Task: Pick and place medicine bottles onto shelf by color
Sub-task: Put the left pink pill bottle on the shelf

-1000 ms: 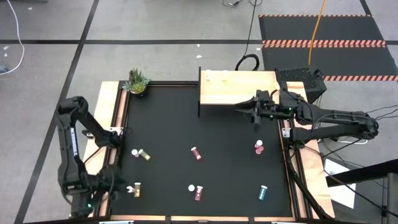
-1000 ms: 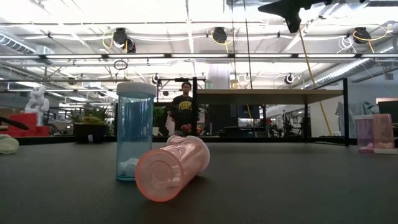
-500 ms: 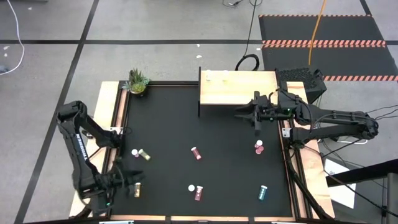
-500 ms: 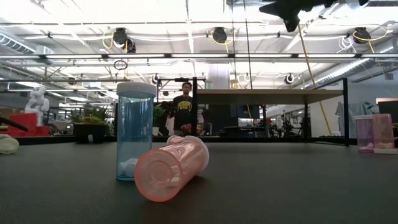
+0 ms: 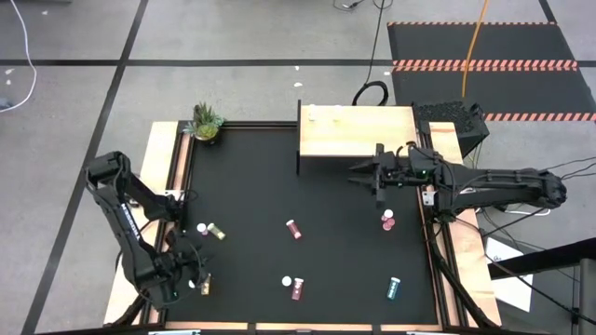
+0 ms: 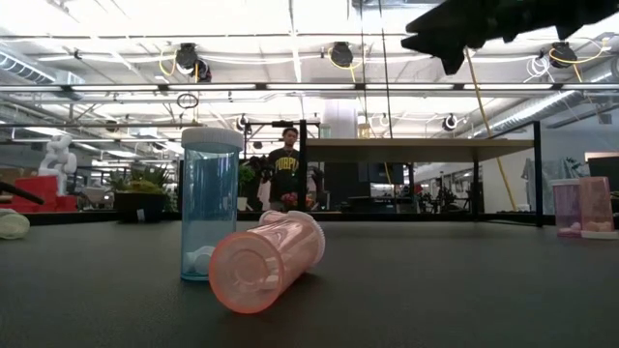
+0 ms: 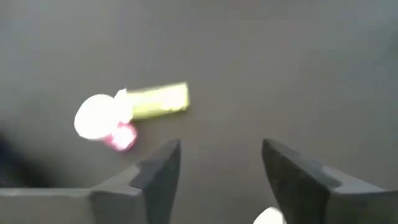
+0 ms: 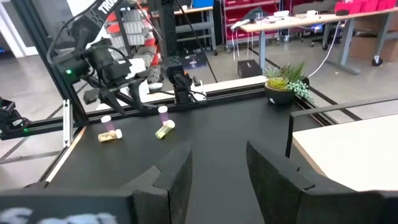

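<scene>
- My left gripper [image 5: 191,274] hangs low over the near left corner of the bench [image 5: 251,186], fingers spread with bare bench between them in the left wrist view; nothing is pinched.
- Just beside it lies a yellow bottle [image 5: 204,285], on its side and touching a standing purple bottle. A little farther in sit a second yellow bottle [image 7: 158,101] and a pink bottle [image 7: 122,135] side by side.
- My right gripper [image 5: 378,177] hovers at the near edge of the shelf [image 5: 358,135], fingers parted and empty.
- The shelf carries only a couple of small pale bottles [image 5: 323,113] near its far edge, too small to tell their colours.
- More bottles lie scattered well apart: a dark red bottle [image 5: 293,229] mid-bench, a pink pair [image 5: 387,220] near the right rail, a teal bottle [image 5: 394,288] and another red bottle [image 5: 298,289] at the near edge.
- I judge the step in hand to be the left arm's reach for the nearer yellow bottle, with most of the sorting undone.
- Next I would centre the open fingers across that bottle's body, lower, and close gently; lying down, it could roll away.
</scene>
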Controlling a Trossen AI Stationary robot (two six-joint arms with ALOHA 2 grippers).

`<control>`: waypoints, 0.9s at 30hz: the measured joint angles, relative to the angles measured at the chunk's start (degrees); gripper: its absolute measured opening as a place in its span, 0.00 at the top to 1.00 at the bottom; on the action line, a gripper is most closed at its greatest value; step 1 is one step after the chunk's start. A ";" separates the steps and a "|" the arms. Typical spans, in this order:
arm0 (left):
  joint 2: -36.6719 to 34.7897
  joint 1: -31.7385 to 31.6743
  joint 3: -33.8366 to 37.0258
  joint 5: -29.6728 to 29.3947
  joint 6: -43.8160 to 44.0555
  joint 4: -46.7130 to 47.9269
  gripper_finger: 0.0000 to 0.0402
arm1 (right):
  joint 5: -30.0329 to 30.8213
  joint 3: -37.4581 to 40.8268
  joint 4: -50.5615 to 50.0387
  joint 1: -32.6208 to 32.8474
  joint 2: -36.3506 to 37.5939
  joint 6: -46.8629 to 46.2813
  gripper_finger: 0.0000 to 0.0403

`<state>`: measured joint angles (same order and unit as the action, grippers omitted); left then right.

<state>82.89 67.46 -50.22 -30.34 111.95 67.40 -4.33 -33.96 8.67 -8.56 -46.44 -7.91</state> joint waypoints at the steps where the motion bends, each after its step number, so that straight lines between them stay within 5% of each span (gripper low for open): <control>1: -0.01 0.01 0.66 1.53 0.34 0.05 0.37 | 0.01 1.14 1.74 0.00 0.00 -0.13 0.64; 8: -0.01 -2.54 6.06 4.02 1.80 0.05 0.28 | 0.89 7.05 9.54 -0.07 -0.02 -1.06 0.64; 27: -0.08 -4.22 10.02 7.03 2.20 1.62 0.44 | 1.26 8.36 10.36 -0.11 0.26 -1.48 0.64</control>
<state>82.81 63.24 -40.21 -23.31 114.15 69.02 -3.07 -25.61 19.03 -8.67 -46.17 -9.39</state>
